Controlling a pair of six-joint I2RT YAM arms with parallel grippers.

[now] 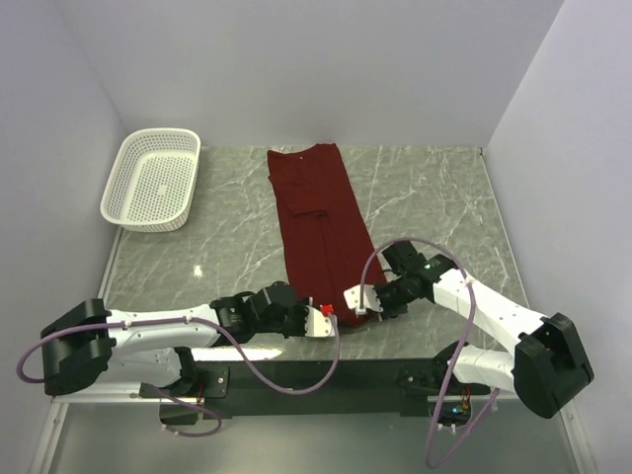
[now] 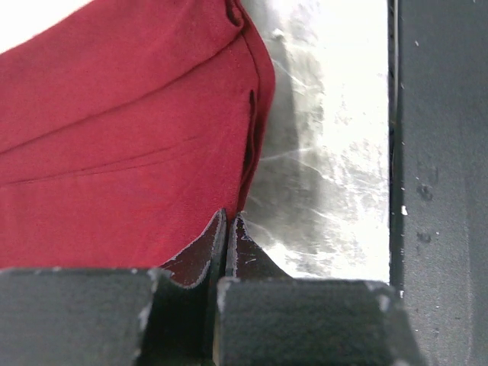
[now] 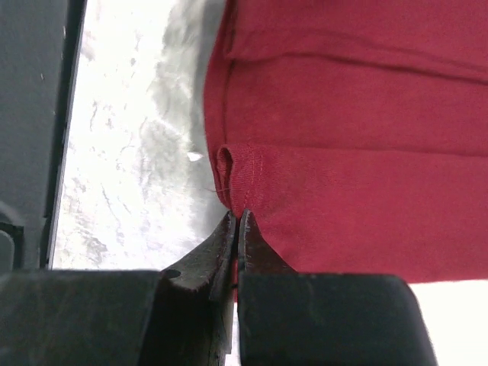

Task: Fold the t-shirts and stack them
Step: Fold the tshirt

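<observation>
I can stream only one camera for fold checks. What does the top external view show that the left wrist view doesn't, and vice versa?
Only top external: the white perforated plastic basket at far left, the full folded strip of the dark red cloth t-shirt, and the right end effector at its near right corner. Only left wrist: close detail of the cloth's seams and layered edge. Both: the t-shirt, the grey marble table and the left end effector, shut at the near left corner.
</observation>
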